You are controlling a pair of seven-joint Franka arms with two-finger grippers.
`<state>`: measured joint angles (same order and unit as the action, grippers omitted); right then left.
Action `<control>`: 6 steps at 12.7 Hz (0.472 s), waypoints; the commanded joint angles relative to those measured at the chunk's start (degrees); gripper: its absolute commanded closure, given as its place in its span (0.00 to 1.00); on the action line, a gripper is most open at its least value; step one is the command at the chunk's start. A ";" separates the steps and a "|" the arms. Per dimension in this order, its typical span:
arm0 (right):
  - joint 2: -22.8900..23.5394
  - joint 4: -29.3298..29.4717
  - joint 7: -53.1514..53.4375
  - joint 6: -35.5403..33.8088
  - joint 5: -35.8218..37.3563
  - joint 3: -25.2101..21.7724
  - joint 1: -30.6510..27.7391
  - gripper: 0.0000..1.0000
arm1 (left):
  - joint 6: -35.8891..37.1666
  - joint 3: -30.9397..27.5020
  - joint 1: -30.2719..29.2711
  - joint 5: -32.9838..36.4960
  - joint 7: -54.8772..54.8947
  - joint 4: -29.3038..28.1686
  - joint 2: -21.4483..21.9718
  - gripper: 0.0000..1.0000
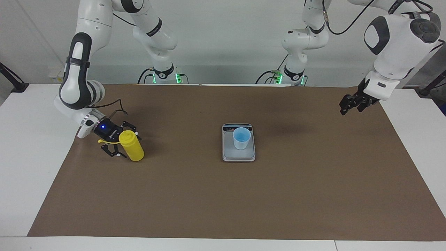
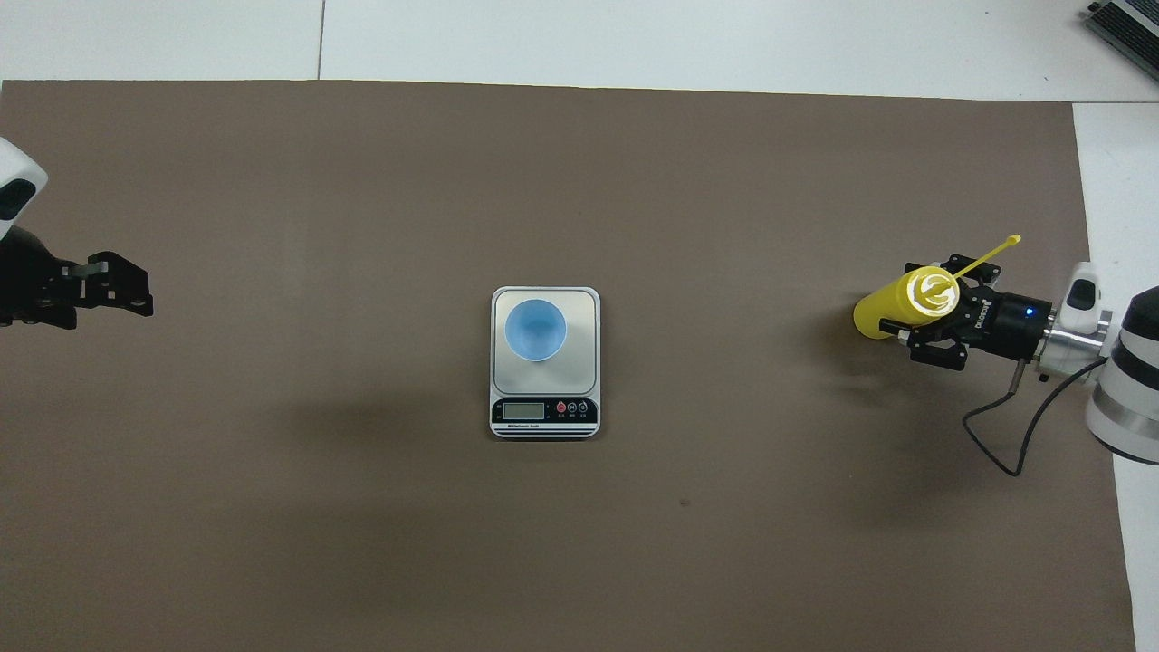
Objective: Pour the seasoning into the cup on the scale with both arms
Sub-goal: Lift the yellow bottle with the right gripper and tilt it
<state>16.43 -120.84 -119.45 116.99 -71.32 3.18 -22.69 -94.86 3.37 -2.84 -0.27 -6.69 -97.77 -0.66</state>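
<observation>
**Bottle reached, nothing lifted or poured**

On the brown-covered tabletop (image 1: 223, 195), as shown in the facing view, the small bright yellow plastic squeeze bottle of seasoning (image 1: 132, 150) is seen standing upright toward the right arm's end. The right gripper (image 1: 120, 144) is set low around the bottle's upper part, with its fingers (image 1: 113, 153) apart on either side of the body; whether they press on the plastic cannot be told. The bottle's base is judged to be resting on the tabletop, so no lift has been made. The small light blue tapered plastic cup (image 1: 241, 138) is placed on the flat silver-grey kitchen scale (image 1: 238, 156) at the middle, well apart from the bottle. The left gripper (image 1: 345, 107) is held in the air over the tabletop's edge at the left arm's end; nothing is held in it, and its fingers are partly open.

From the overhead view, the bottle (image 2: 892, 306) is seen with its ribbed cap between the right gripper's (image 2: 914, 312) spread fingers. The cup (image 2: 535, 329) looks empty, and the left gripper (image 2: 122, 294) is far from it. Grasping, carrying, pouring are judged to remain.
</observation>
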 commanded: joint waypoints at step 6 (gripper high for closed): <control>-2.18 1.13 7.11 2.52 -0.49 0.52 1.14 0.55 | -7.71 -1.87 0.38 -2.36 5.72 -3.92 1.98 0.09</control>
<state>16.36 -120.34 -116.40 117.58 -71.38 3.17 -22.50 -100.59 2.31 -2.84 -1.60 -3.01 -99.24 -0.56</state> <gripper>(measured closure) 0.502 0.145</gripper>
